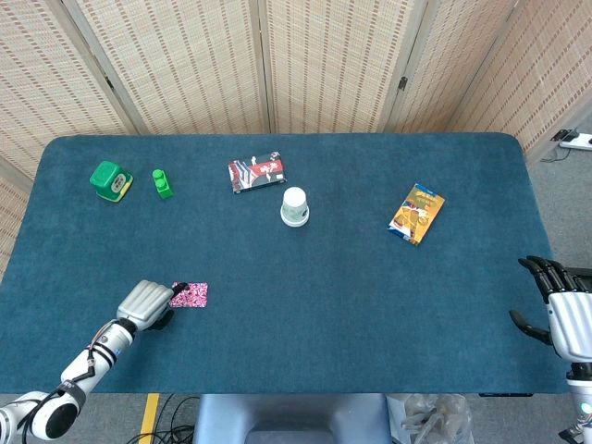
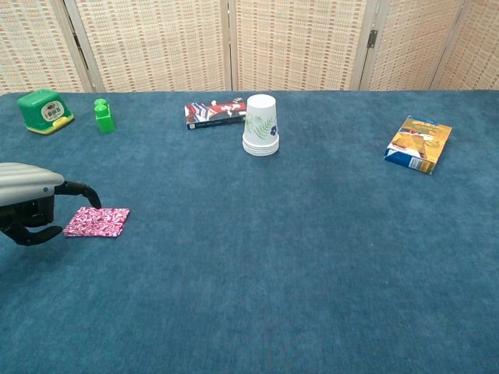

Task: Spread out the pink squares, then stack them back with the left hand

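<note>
Pink squares (image 2: pixel 97 221) lie stacked, well left of the cup (image 2: pixel 260 125). Left hand (image 2: pixel 31 212) at their left edge, fingers apart, empty. Spreading not begun; next: press and slide the top square.

A wide table (image 1: pixel 370 305) fills the scene, covered in dark teal felt. Behind it stands a folding screen (image 1: pixel 324 65) of woven, cane-like panels in pale frames, hinged at dark joints. Grey floor (image 1: pixel 564 199) shows to the right, a white power strip (image 1: pixel 575 140) lying on it. Light is even and soft.
</note>
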Robot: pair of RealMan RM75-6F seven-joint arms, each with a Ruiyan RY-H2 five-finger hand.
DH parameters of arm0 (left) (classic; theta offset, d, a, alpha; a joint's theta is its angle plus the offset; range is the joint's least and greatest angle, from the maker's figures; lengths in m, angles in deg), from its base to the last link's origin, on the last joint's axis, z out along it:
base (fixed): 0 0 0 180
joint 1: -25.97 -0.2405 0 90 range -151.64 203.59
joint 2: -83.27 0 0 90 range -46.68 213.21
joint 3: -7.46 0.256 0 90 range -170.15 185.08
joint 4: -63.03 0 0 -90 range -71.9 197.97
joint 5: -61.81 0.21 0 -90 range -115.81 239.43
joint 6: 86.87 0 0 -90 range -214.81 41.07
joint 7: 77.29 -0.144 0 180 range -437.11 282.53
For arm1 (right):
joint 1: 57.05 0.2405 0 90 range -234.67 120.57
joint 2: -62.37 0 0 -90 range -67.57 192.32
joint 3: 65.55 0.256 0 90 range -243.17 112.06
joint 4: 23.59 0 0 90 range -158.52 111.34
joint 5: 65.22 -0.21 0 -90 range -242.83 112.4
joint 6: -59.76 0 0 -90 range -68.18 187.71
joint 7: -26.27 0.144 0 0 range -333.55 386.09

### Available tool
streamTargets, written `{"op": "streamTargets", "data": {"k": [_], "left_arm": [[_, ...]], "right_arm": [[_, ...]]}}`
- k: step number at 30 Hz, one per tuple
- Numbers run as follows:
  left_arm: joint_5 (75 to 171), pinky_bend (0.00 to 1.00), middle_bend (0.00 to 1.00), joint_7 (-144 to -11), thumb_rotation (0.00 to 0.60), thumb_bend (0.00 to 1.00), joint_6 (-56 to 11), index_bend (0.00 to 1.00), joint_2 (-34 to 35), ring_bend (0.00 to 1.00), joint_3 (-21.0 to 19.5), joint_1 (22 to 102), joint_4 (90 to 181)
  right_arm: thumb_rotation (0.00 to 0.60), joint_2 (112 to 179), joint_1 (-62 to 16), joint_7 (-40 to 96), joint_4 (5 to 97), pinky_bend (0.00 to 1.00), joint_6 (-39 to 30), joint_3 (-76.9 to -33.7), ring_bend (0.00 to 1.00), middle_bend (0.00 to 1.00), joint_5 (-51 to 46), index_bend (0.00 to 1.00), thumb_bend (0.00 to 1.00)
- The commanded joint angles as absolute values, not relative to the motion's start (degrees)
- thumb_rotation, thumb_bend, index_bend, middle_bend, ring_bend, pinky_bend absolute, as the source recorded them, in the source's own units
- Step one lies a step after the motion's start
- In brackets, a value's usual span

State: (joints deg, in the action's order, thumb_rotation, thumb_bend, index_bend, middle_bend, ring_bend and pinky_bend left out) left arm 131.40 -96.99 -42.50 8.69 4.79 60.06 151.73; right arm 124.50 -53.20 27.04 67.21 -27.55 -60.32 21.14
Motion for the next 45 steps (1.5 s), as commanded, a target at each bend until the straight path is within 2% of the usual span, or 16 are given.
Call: {"op": "streamTargets", "data": {"k": [1, 16, 25, 35, 45], "left_arm": [[130.0, 1.00, 0.99, -97.5, 0.600, 0.55, -43.0, 0.21, 7.6, 0.94, 4.8, 60.8, 150.6], [127.1, 1.00, 0.99, -101.4, 0.600, 0.55, -42.9, 0.26, 8.5, 0.94, 7.7, 62.2, 152.4], [124.1, 1.00, 0.99, -105.9, 0.600, 0.55, -41.6, 0.31, 11.8, 0.94, 10.7, 62.0, 159.3], [123.7, 1.00, 0.99, -110.7, 0.600, 0.55, -35.0, 0.32, 14.2, 0.94, 13.1, 60.2, 167.1], [123.9, 1.00, 0.99, -108.1, 0.600, 0.55, -33.9, 0.32, 11.6, 0.94, 11.6, 60.1, 162.5]], "right_arm": [[0.600, 124.5, -53.2, 27.3, 67.0, 0.28, -27.4, -60.3, 0.17, 0.21, 20.9, 0.16, 0.25], [0.600, 124.2, -53.1, 28.2, 66.7, 0.28, -26.8, -60.5, 0.17, 0.21, 20.8, 0.16, 0.25], [0.600, 124.1, -53.5, 28.5, 66.8, 0.28, -27.5, -60.7, 0.18, 0.21, 21.1, 0.16, 0.25], [0.600, 124.2, -53.6, 29.3, 66.4, 0.28, -27.7, -60.9, 0.18, 0.21, 21.6, 0.16, 0.25], [0.600, 124.3, -53.7, 29.9, 66.0, 0.28, -27.8, -60.9, 0.18, 0.21, 21.5, 0.16, 0.25]]}}
